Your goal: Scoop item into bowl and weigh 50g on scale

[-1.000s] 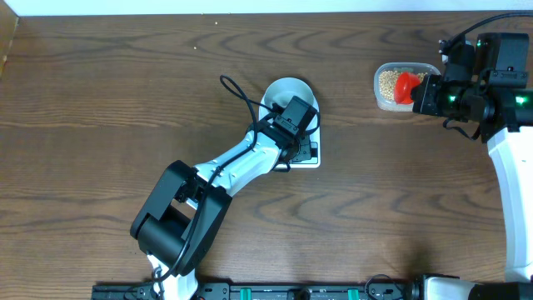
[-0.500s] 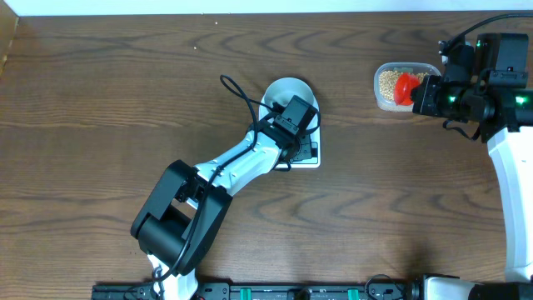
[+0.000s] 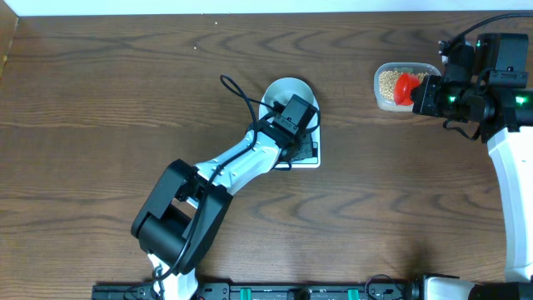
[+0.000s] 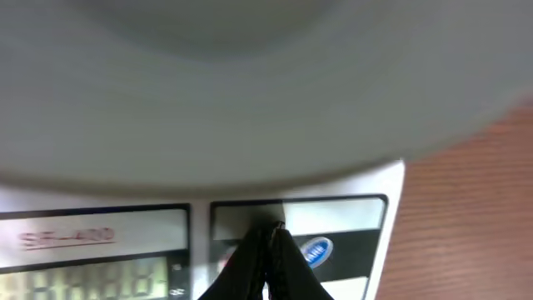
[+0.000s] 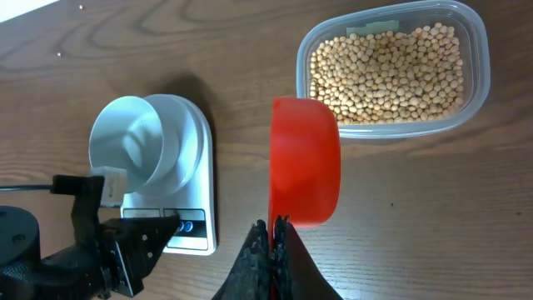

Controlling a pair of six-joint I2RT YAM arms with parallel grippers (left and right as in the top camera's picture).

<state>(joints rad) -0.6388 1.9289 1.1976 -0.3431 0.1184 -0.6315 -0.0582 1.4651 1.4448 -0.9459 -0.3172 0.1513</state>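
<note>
Checking my work surface from the remote seat: it's a dark brown table [image 3: 108, 92] with heavy wood grain running side to side. I can see two things sitting straight on it. The flat white scale [image 5: 204, 183] is roughly mid-table, with its display end toward the near edge. A clear plastic tub [image 5: 475, 67] sits flat on the wood, well off to the right of the scale and a bit farther back, nowhere near touching it.

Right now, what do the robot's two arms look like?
Both are white tubes with chunky black joints. The left arm has a black cable looping off it. The right arm shows small green lights. The left gripper and right gripper have thin black pointed fingers.
</note>
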